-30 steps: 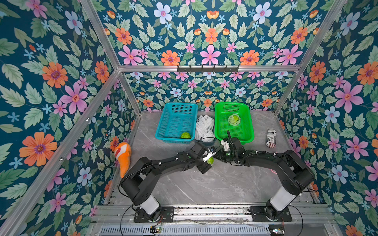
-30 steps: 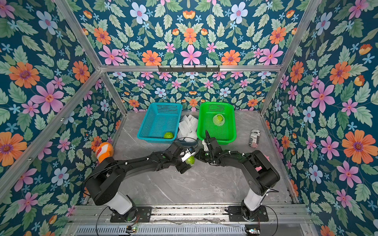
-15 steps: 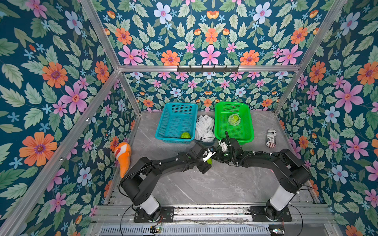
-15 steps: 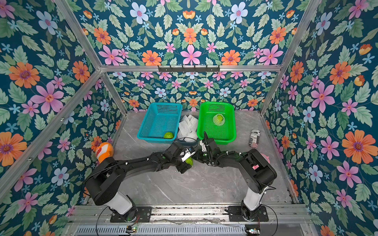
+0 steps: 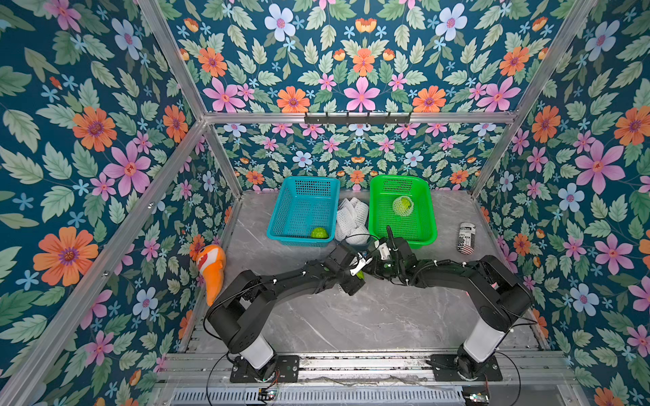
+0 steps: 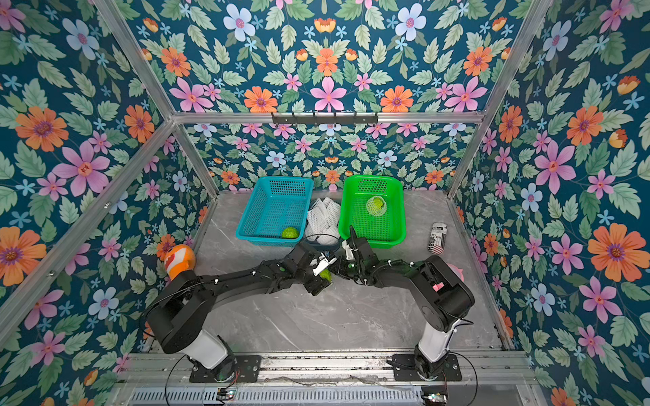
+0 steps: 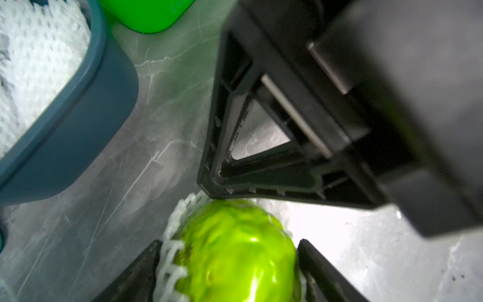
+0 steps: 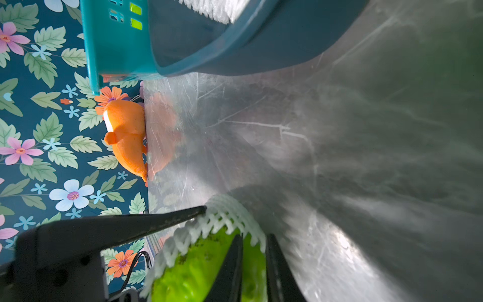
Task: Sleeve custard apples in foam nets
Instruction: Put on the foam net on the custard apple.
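Blue basket (image 5: 302, 197): at the far side of the table (image 5: 351, 316), with one bare custard apple (image 5: 319, 232) in its near corner.
Green basket (image 5: 416, 225): alongside, holding one netted custard apple (image 5: 402, 205) toward its far end.
Dark tub (image 7: 78, 125): between the baskets, heaped with spare foam nets (image 5: 351, 214).
Arms: both reach low and inward, meeting just in front of the tub.
Left gripper (image 7: 228, 241): jaws set wide, clamped on either side of the third custard apple (image 7: 235, 261).
Right gripper (image 8: 254, 236): jaws nearly together, pinching the rim of the half-drawn net (image 8: 224, 217) on that fruit.
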{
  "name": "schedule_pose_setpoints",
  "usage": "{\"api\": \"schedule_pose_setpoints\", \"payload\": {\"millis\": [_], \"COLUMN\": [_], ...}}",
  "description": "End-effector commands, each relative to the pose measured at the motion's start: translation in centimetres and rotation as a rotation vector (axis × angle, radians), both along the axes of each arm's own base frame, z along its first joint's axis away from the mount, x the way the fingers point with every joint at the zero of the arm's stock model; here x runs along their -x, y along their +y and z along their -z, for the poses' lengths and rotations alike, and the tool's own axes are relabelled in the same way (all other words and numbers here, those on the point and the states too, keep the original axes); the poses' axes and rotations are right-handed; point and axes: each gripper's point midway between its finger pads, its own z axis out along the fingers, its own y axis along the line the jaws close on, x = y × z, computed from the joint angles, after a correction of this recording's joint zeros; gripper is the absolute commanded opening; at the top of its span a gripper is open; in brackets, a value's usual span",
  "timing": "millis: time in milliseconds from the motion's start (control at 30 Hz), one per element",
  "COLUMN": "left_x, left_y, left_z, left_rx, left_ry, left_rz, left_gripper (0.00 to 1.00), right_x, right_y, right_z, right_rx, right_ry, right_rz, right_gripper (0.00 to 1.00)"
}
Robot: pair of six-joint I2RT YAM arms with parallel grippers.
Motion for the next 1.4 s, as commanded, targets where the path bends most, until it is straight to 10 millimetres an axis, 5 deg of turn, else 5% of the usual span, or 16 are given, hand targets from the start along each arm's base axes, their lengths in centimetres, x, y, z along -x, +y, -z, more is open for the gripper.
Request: {"api": "schedule_pose_setpoints", "payload": {"millis": [0, 233, 533, 900, 1100, 1367], "left_x": [-0.4, -0.5, -0.4, -0.2, -0.4, -0.6], "left_y": [-0.6, -0.7, -0.9, -0.3, -0.4, -0.7], "left_z": [-1.0, -1.7, -0.1, 0.0, 0.1, -0.2], "left_rx": [0.033, 0.049, 0.025, 0.006, 0.004, 0.012], "left_ry": [-0.014, -0.017, 0.027, 0.027, 0.027, 0.026], "left_rz": [-0.004, -0.013, -0.017, -0.021, -0.023, -0.024], "left_gripper": [0.80, 0.79, 0.79, 0.78, 0.77, 0.77], "right_x": [0.3, 0.3, 0.6, 0.4, 0.9, 1.5], "right_y": [0.3, 0.2, 0.3, -2.6, -1.4, 0.2], "right_z": [-0.2, -0.2, 0.3, -1.6, -3.4, -3.3], "right_rx": [-0.015, -0.012, -0.014, -0.028, -0.109, -0.134], "right_ry": [0.011, 0.012, 0.026, -0.016, -0.044, -0.036], "right_rz": [-0.011, -0.012, -0.018, 0.054, 0.008, -0.043], "right_gripper": [0.19, 0.19, 0.19, 0.22, 0.21, 0.19]}}
